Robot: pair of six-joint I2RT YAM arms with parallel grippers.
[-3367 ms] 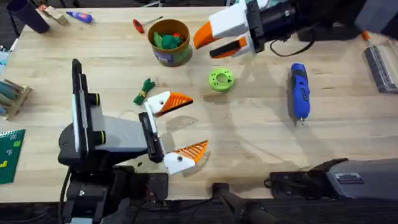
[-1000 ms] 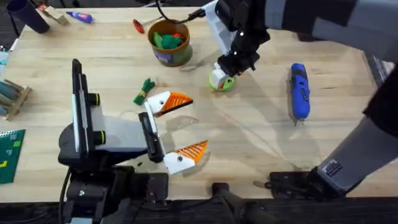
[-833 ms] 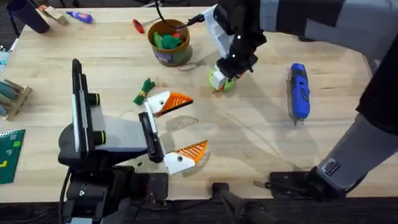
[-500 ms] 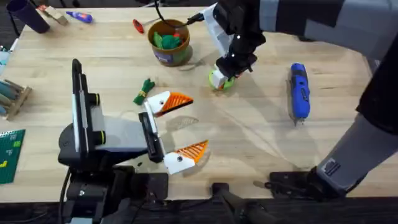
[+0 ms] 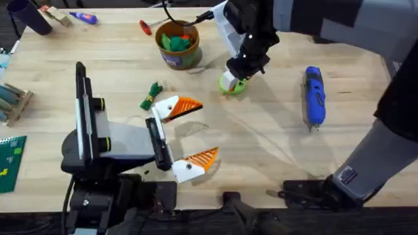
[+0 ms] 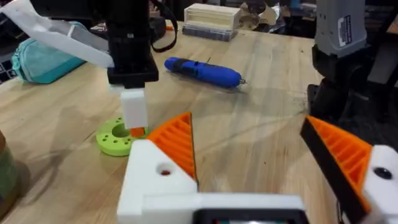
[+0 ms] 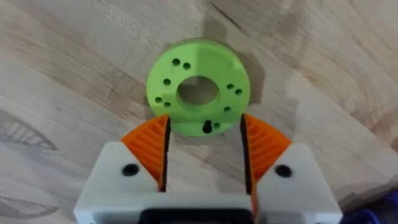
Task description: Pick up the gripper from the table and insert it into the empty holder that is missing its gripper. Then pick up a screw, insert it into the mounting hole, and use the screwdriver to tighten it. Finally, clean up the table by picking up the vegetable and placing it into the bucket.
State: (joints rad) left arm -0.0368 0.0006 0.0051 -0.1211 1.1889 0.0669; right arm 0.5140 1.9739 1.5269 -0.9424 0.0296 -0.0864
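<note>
Orange ribbed fingers (image 6: 174, 137) sit on both mounts of the wide-spread left gripper (image 6: 249, 124), so step 1 looks done; the right gripper (image 7: 204, 134) hangs part-open astride what may be a screw (image 7: 207, 127) in the green disc (image 7: 163, 81), with the screwdriver (image 5: 314, 96) and vegetable (image 5: 151, 96) lying untouched on the table (image 5: 261, 156).

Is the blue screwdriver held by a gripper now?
No, the blue screwdriver lies alone on the table, apart from the right gripper.

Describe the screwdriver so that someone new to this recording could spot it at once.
Start at the wooden table and look to its right half, beyond the lime-green ring disc under the right gripper. The screwdriver lies flat there, alone. It is blue and pen-shaped with a thin metal tip, unlike the small red-handled tool near the bucket.
</note>
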